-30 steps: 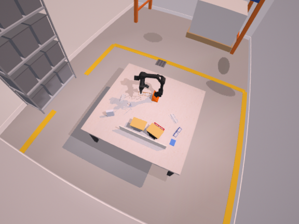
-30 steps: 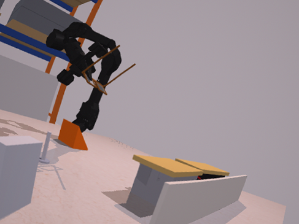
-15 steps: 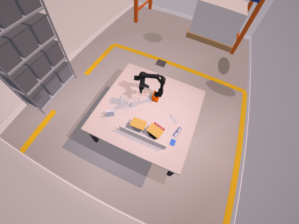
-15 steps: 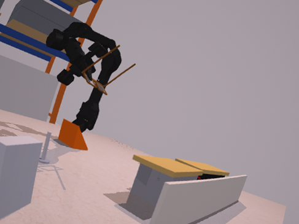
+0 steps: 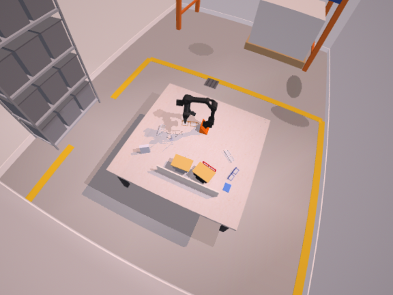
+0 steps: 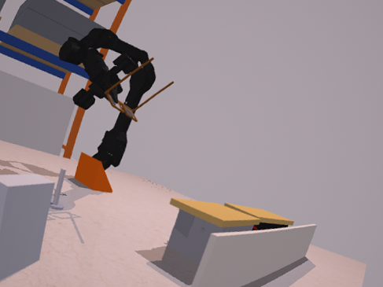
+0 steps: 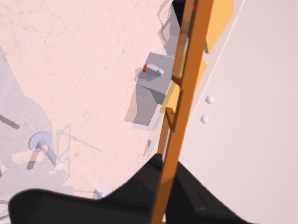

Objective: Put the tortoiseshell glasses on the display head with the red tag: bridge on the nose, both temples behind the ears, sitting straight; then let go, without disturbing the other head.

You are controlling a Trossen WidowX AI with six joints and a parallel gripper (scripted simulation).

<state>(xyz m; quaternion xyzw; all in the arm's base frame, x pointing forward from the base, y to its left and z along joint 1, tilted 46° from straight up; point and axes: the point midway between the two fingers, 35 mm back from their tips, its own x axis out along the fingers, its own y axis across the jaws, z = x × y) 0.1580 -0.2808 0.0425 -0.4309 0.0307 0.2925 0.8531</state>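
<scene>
The tortoiseshell glasses (image 6: 154,96) (image 7: 192,75) are held high above the table, temples slanting up and away from my gripper (image 6: 115,100) (image 7: 163,161). The gripper is shut on the front frame near the bridge. The grey display head (image 6: 188,235) (image 7: 156,75) stands away from the gripper under a yellow roof; in the wrist view a small red tag (image 7: 145,68) shows on it, beside a pale protruding nose. The other head (image 5: 198,177) is black, with red glasses (image 5: 209,166) by it. The held glasses partly hide both heads in the wrist view.
Yellow roofs (image 5: 182,162) (image 5: 204,171) overhang the heads, with a low pale wall (image 5: 185,180) (image 6: 252,262) behind. An orange wedge (image 5: 204,128) (image 6: 90,172), a pale block (image 5: 144,149) (image 6: 24,218), a thin post (image 6: 59,188) and blue glasses (image 5: 233,173) stand or lie about.
</scene>
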